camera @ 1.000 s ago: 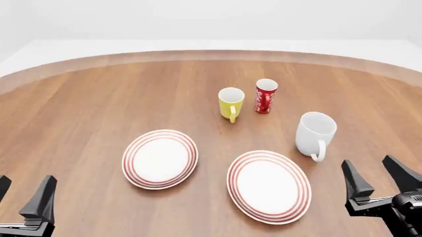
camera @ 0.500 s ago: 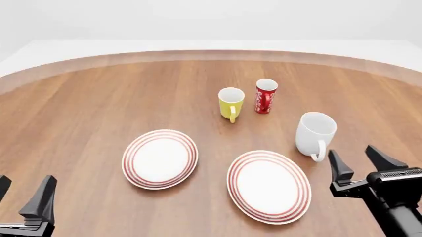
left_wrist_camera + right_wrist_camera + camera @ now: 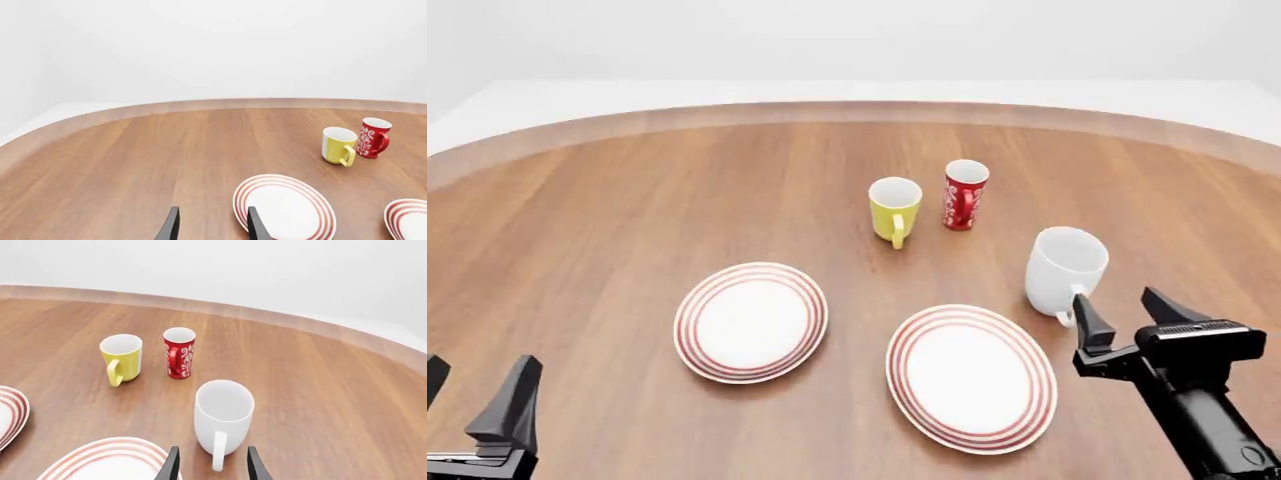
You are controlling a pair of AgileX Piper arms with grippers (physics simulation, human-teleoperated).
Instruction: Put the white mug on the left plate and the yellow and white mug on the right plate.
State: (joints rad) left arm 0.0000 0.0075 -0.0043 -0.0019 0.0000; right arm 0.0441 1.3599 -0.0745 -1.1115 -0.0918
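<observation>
The white mug [image 3: 1065,270] stands upright on the bench [image 3: 627,200] at the right, its loop handle turned toward the near edge. The right end effector [image 3: 1124,318] sits just near and right of this mug with its fingers spread apart and nothing between them; in the right wrist view the mug's handle lies in line with the gap between the two fingertips [image 3: 172,466]. The left end effector [image 3: 474,395] rests at the near left corner, released and empty, well apart from every item. The yellow and white mug [image 3: 894,209] stands farther back near the centre, handle toward the near side, with a red cup [image 3: 965,194] just beside it on its right. Item count: three drinking vessels (one white, one yellow and white, one red) and two ringed plates. The left plate [image 3: 751,321] lies near centre-left and the right plate [image 3: 972,377] lies nearer and to the right of it; both plates carry nothing. The white mug stands just beyond the far right rim of the right plate, without touching it.
</observation>
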